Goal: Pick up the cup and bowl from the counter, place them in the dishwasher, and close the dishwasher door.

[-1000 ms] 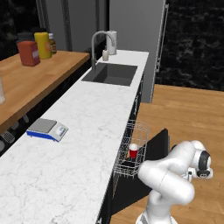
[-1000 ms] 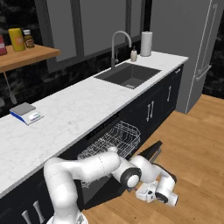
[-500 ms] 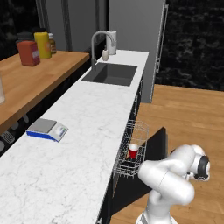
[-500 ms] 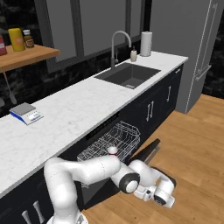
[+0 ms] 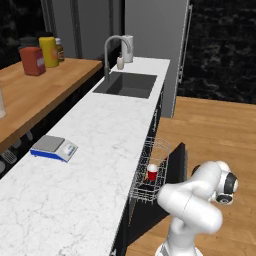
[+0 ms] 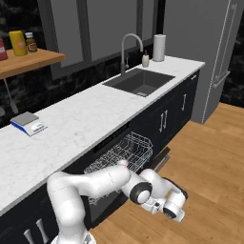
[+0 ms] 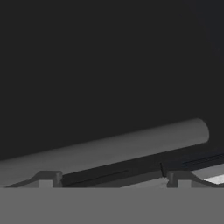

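Cup [image 5: 152, 172] upright in dishwasher [image 5: 150, 172] rack, no legible writing anywhere

You see a glossy white arm [image 6: 90, 183] of rounded, bulbous segments, with dark rings at the joints and a black-capped wrist.

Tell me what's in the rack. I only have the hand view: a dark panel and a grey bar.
Observer: The red cup stands upright in the rack.
Operator: Is the door shut?
Observer: No, the door stands partly open, with the rack pulled out.
Operator: What's on the counter?
Observer: A scale sits on the counter.
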